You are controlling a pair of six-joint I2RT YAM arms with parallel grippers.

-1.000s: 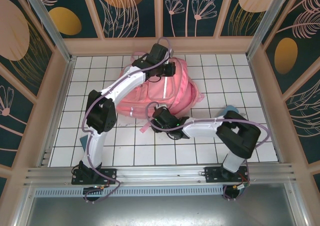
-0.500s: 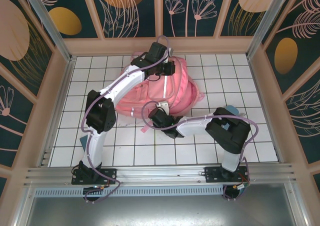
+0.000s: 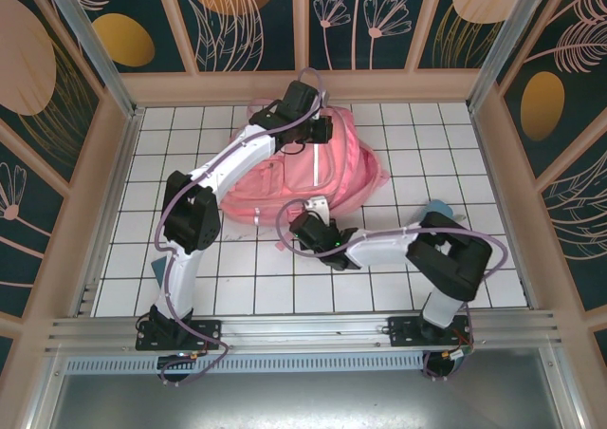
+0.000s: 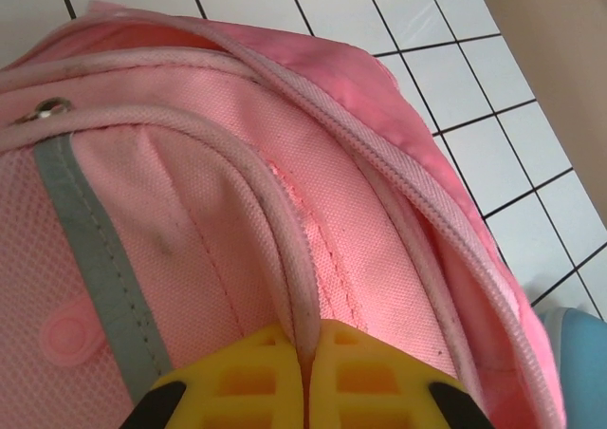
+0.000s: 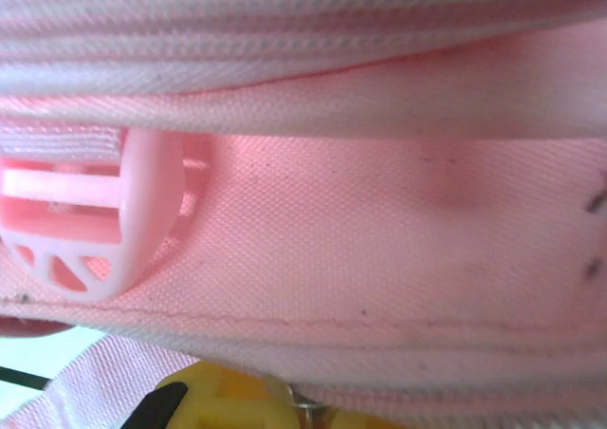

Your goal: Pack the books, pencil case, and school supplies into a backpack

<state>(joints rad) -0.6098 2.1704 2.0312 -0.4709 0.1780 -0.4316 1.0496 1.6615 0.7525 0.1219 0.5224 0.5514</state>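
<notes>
Pink woven cloth, soft and slack, makes up the backpack (image 3: 343, 168), so it is judged light but floppy: it is likely to sag and fold when lifted rather than hold its mouth open. A grip is best taken on its firmer parts, the corded piping (image 4: 285, 249), a zip edge or a strap, not on a loose panel. It is laid flat on the white tiled table (image 3: 237, 287), in the upper middle of the top view. The left gripper (image 4: 305, 353) is clenched on the piping at the bag's far end, its arm stretched up the left of the frame. The right gripper (image 3: 319, 211) is closed too and pressed against the near hem beside a pink plastic buckle (image 5: 90, 220), its arm folded low with the elbow out to the right. Whether cloth is pinched there cannot be told. A blue pencil case (image 3: 438, 207) is seen near the bag's right side.
</notes>
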